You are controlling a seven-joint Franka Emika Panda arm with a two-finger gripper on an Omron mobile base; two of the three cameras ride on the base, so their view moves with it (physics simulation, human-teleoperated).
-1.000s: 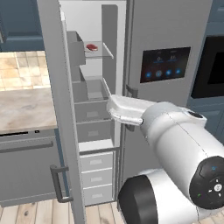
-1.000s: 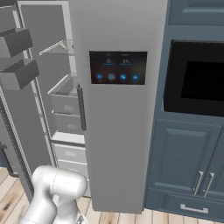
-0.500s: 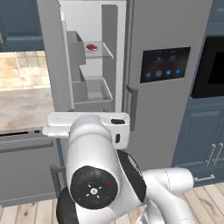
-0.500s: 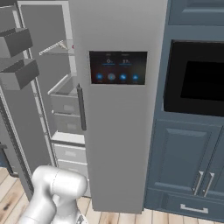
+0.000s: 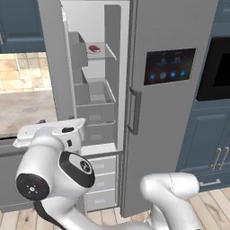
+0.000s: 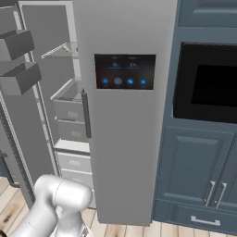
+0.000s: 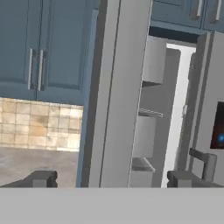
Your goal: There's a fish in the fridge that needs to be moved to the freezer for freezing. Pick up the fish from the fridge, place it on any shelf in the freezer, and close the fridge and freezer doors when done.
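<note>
The freezer stands open, its plain door swung out to the left with grey bins on its inside. A small red thing lies on the freezer's glass shelf; it is too small to tell whether it is the fish. The fridge door with the black panel is shut, so the fridge's inside is hidden. My gripper is open and holds nothing. It looks at the edge of the open freezer door from the front, some way off. My arm is folded low at the left.
A stone counter with a tiled wall behind it lies left of the freezer door. A black built-in oven and blue cabinets stand right of the fridge. The fridge's bar handle sits beside the freezer opening.
My arm has swung from the right side of the left base view across to the lower left, away from the freezer's inside. The gripper stays open. The unit and its doors have not moved.
</note>
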